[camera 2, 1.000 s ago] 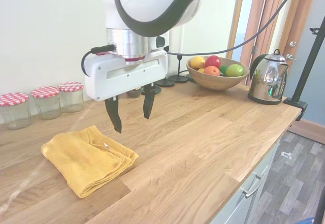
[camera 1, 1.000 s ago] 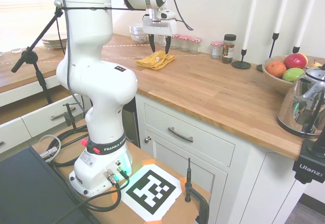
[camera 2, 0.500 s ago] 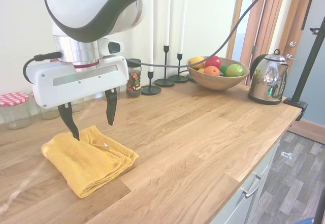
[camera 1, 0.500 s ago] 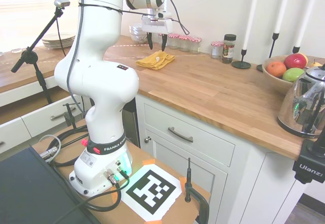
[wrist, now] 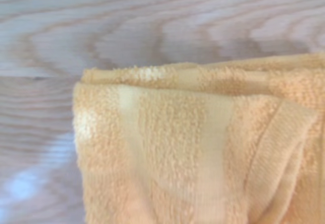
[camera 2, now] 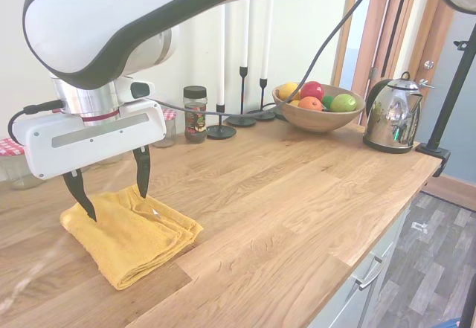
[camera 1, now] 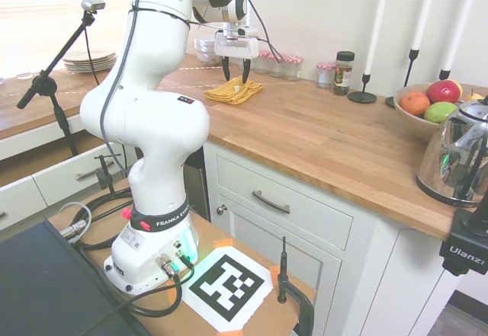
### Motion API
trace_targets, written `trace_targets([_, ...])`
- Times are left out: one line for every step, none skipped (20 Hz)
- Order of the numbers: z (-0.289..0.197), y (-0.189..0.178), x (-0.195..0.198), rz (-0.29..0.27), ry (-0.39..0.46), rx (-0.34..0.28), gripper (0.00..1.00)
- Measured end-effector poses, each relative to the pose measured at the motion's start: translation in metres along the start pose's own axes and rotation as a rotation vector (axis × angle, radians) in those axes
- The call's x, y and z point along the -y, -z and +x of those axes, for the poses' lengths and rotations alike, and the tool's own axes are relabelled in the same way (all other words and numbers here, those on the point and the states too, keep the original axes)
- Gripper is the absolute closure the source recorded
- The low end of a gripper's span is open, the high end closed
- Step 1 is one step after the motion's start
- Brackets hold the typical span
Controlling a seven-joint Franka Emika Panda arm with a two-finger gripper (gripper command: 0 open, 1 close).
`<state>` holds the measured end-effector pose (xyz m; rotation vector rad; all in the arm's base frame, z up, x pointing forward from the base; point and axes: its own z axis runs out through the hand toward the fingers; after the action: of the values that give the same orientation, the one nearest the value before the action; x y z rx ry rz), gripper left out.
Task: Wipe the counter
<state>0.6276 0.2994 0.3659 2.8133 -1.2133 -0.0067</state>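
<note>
Honey-brown wood planks make up the desk (camera 2: 312, 194), an L-shaped worktop on white cabinets; it is the surface to be wiped, and it runs under and all around the claw.

- Nearest in the second exterior view: bare desk front edge, nothing on it.
- Yellow cloth (camera 2: 128, 233), terry, folded into several layers, lies flat on the desk. Judged to be the wiping tool, left folded so it offers a thick edge to pinch.
- Claw (camera 2: 110, 185) hangs directly over the cloth's rear part, pointing straight down. Its 2 dark fingers are spread wide with nothing between them; tips look just above or barely at the fabric, contact not certain. Spread straddles much of the cloth, which suits a descent-and-pinch; grasp not yet made, so wiping has not begun.
- Wrist view: folded cloth corner (wrist: 193, 148) fills the lower part, wood grain beyond it, consistent with the claw sitting over the cloth's edge rather than its middle.
- Behind the claw, against the wall: glass jars with red checked lids (camera 1: 284, 65), a spice jar (camera 2: 195, 114), candlesticks (camera 2: 243, 90).
- Farthest along the desk: fruit bowl (camera 2: 316, 117), then a steel kettle (camera 2: 391, 114). All well apart from the cloth, leaving open wood for strokes.
</note>
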Motion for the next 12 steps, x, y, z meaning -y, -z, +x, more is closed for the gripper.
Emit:
trace_targets([0.0,-0.003,0.001,-0.004,-0.002,0.001,0.0])
trace_targets([0.001,-0.006,0.001,-0.008,-0.003,0.002,0.0])
trace_targets([0.001,-0.01,0.001,-0.013,-0.005,0.003,0.0])
trace_targets([0.002,-0.013,0.001,-0.017,-0.007,0.004,0.0])
trace_targets([0.003,-0.016,0.001,-0.022,-0.01,0.006,0.0])
trace_targets([0.004,-0.02,0.001,-0.027,-0.012,0.008,0.0])
trace_targets([0.005,-0.024,0.001,-0.032,-0.015,0.01,0.0])
trace_targets([0.005,-0.026,0.001,-0.033,-0.017,0.012,0.0])
trace_targets([0.005,-0.026,0.001,-0.034,-0.018,0.013,0.0])
trace_targets([0.005,-0.026,0.001,-0.034,-0.019,0.014,0.0])
trace_targets([0.005,-0.027,0.001,-0.034,-0.019,0.015,1.0])
trace_targets([0.005,-0.027,0.001,-0.034,-0.019,0.016,1.0])
